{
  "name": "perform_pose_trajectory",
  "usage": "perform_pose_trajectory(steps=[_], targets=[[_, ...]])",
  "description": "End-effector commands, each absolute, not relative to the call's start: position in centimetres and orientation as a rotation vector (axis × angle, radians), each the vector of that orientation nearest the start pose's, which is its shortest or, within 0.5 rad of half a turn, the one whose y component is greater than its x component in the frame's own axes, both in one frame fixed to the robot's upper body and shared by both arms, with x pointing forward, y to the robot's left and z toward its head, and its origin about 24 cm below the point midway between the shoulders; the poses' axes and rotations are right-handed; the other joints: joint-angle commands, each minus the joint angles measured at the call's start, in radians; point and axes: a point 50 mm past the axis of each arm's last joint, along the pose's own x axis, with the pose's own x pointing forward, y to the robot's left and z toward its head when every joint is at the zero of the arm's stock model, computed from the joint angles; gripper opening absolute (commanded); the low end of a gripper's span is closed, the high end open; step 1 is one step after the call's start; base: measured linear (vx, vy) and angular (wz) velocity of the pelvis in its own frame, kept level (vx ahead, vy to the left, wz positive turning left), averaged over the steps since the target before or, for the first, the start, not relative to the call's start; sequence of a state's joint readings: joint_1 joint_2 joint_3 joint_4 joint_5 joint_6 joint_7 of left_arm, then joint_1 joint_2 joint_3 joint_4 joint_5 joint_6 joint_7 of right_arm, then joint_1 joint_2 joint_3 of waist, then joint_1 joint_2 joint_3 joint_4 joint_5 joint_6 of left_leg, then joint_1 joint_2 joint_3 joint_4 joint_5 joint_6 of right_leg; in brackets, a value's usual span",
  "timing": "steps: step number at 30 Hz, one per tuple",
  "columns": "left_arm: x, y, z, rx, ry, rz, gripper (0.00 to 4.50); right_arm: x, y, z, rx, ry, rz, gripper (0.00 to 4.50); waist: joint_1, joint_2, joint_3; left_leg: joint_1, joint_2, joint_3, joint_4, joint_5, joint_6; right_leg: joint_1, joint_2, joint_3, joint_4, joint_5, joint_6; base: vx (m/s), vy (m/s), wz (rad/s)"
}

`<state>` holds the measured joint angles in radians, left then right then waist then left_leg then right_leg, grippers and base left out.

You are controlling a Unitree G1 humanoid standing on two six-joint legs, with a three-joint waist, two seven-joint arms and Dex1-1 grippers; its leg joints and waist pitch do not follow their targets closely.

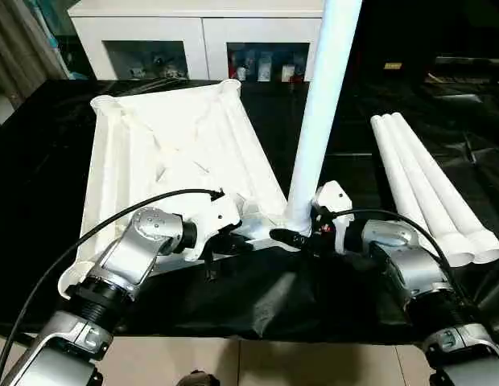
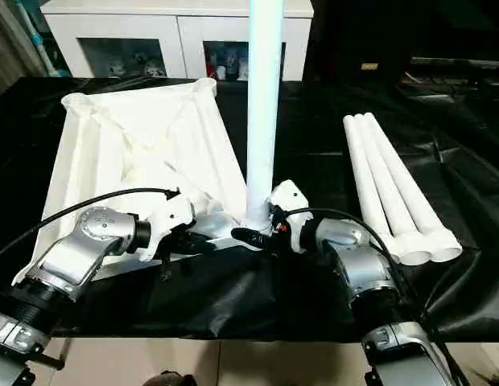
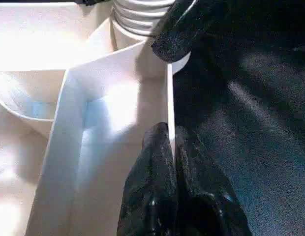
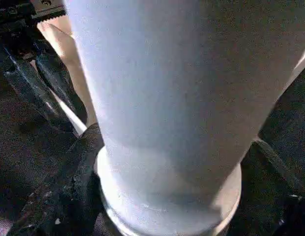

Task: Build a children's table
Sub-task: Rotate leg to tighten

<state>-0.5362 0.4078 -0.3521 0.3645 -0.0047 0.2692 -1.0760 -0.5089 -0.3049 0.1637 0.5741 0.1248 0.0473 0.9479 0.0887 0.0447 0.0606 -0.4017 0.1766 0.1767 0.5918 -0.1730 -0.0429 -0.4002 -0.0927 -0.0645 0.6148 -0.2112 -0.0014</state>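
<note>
The children's table top [image 1: 177, 137] lies upside down on the black cover, its ribbed underside facing up. One white leg [image 1: 322, 104] stands upright in the near right corner socket. My left gripper [image 3: 170, 130] is shut on the thin near rim of the top, close to that socket. My right gripper [image 1: 298, 231] reaches around the foot of the upright leg [image 4: 162, 98]. One finger [image 4: 69, 187] lies against the leg's base and the other stands slightly off it. Three more legs [image 1: 430, 189] lie side by side to the right.
A white cabinet [image 1: 201, 40] with glass-fronted compartments stands behind the work surface. The black cover [image 1: 314, 297] hangs over the near edge, with pale floor below. Black cables run along both forearms.
</note>
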Motion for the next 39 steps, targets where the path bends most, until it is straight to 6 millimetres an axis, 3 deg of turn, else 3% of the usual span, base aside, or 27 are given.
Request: perform_pose_trajectory(steps=[1,8,13,14,15,18,21,24,25,32,34,36,37,38,39], targets=[[30.2,12.0,6.1,0.436,0.455,-1.3,0.0,31.9,-13.8,4.8,-0.171,0.25,1.053,3.11,-0.001,-0.008,-0.068,0.024,0.053,-0.013,-0.06,-0.088,0.128,0.05,-0.057,0.04,-0.047,0.068,-0.301,0.0,0.0,0.0],[30.3,12.0,5.8,0.425,0.471,-1.286,0.0,31.9,-13.7,3.8,-0.152,0.27,0.979,2.78,-0.004,-0.008,-0.067,0.024,0.051,-0.013,-0.059,-0.082,0.132,0.05,-0.056,0.039,-0.046,0.079,-0.305,0.0,0.0,0.0],[31.8,10.5,5.1,0.398,0.484,-1.145,0.0,32.7,-13.3,2.1,-0.096,0.317,0.732,2.75,-0.015,-0.008,-0.06,0.029,0.051,-0.014,-0.072,-0.187,0.069,0.048,-0.056,0.042,-0.062,-0.057,-0.289,0.0,0.0,0.0],[32.0,10.1,5.0,0.397,0.485,-1.119,0.0,32.8,-13.2,2.0,-0.074,0.317,0.699,2.75,-0.015,-0.005,-0.056,0.035,0.054,-0.015,-0.077,-0.221,0.05,0.044,-0.058,0.044,-0.069,-0.104,-0.28,0.0,0.0,0.0],[32.3,9.8,4.9,0.398,0.486,-1.091,0.0,32.9,-13.1,1.9,-0.058,0.317,0.665,2.75,-0.019,-0.007,-0.053,0.033,0.052,-0.016,-0.081,-0.253,0.029,0.046,-0.058,0.044,-0.072,-0.153,-0.267,0.0,0.0,0.0],[33.5,8.6,4.7,0.393,0.489,-0.96,0.0,33.5,-12.4,1.6,0.011,0.329,0.512,2.75,-0.019,-0.006,-0.045,0.049,0.052,-0.016,-0.09,-0.357,-0.011,0.035,-0.061,0.048,-0.093,-0.294,-0.225,0.0,0.0,0.0],[34.6,7.7,4.5,0.424,0.501,-0.833,0.0,34.0,-11.5,1.2,0.04,0.354,0.331,2.74,-0.016,-0.006,-0.051,0.05,0.05,-0.02,-0.092,-0.35,-0.029,0.036,-0.062,0.049,-0.094,-0.297,-0.205,0.0,0.0,0.0],[35.2,7.4,4.5,0.452,0.495,-0.775,0.0,34.4,-10.4,1.1,0.059,0.377,0.236,2.74,-0.014,-0.006,-0.051,0.041,0.048,-0.021,-0.095,-0.33,-0.027,0.037,-0.061,0.048,-0.092,-0.262,-0.194,0.0,0.0,0.0],[35.3,7.4,4.5,0.456,0.494,-0.772,0.0,34.4,-10.1,1.2,0.055,0.38,0.22,2.74,-0.014,-0.005,-0.054,0.044,0.047,-0.021,-0.094,-0.335,-0.026,0.037,-0.061,0.048,-0.094,-0.258,-0.191,0.0,0.0,0.0],[35.4,7.2,4.5,0.477,0.479,-0.792,0.0,34.7,-8.3,2.0,0.089,0.334,0.29,2.74,-0.01,-0.007,-0.057,0.037,0.049,-0.02,-0.093,-0.303,-0.003,0.043,-0.064,0.048,-0.091,-0.204,-0.193,0.0,0.0,0.0],[35.3,7.5,4.5,0.473,0.484,-0.807,0.0,34.8,-8.1,2.6,0.094,0.282,0.338,3.3,-0.01,-0.007,-0.057,0.037,0.049,-0.019,-0.094,-0.303,-0.001,0.044,-0.065,0.048,-0.091,-0.212,-0.195,0.0,0.0,0.0],[35.2,8.0,4.4,0.471,0.482,-0.82,0.0,34.8,-8.4,3.1,0.091,0.249,0.371,3.47,-0.01,-0.008,-0.057,0.036,0.05,-0.02,-0.095,-0.306,0.003,0.044,-0.065,0.047,-0.092,-0.221,-0.194,0.0,0.0,0.0],[35.0,8.6,4.4,0.469,0.479,-0.832,0.0,34.9,-8.9,3.5,0.079,0.228,0.403,3.54,-0.013,-0.011,-0.057,0.024,0.05,-0.024,-0.097,-0.304,0.011,0.054,-0.067,0.045,-0.089,-0.223,-0.184,0.0,0.0,0.0],[34.9,8.9,4.5,0.468,0.478,-0.835,0.0,34.9,-9.1,3.7,0.071,0.226,0.429,3.64,-0.013,-0.011,-0.057,0.024,0.05,-0.024,-0.097,-0.304,0.011,0.054,-0.067,0.045,-0.089,-0.223,-0.184,0.0,0.0,0.0],[34.8,9.1,4.6,0.47,0.47,-0.852,0.0,34.8,-9.2,3.8,0.061,0.226,0.47,3.81,-0.024,-0.01,-0.06,0.017,0.05,-0.028,-0.099,-0.277,0.016,0.058,-0.063,0.039,-0.084,-0.194,-0.183,0.0,0.0,0.0]])
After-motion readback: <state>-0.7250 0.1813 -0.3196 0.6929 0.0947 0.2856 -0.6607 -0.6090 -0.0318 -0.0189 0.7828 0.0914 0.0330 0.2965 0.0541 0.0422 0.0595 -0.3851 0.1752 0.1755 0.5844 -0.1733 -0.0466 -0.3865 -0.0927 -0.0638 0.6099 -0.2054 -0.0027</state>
